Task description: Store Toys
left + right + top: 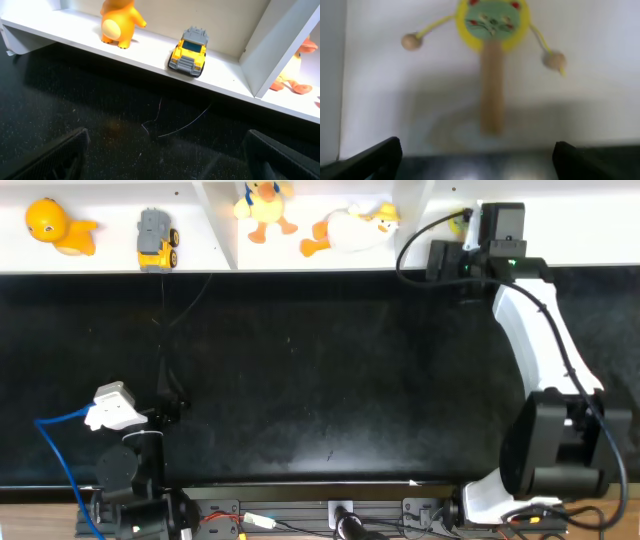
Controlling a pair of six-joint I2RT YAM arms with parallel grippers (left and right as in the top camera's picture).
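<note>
Two pairs of fingers stand spread, pinching nothing. The right fingers (pixel 375 155) face a rattle drum (pixel 491 75) lying flat on the white shelf (pixel 600 90), apart from their tips. The left fingers (pixel 60 150) hang over the black worktop (pixel 75 100), facing the shelf's yellow truck (pixel 189 51) and orange dinosaur toy (pixel 117 22).

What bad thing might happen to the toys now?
The rattle drum lies on the shelf with its handle end near the front edge, and the open right gripper is close by. A finger might catch a bead on its string and drag the toy off. The toy truck sits at the shelf's front edge, nose outward. A bump might roll it down onto the black table.
</note>
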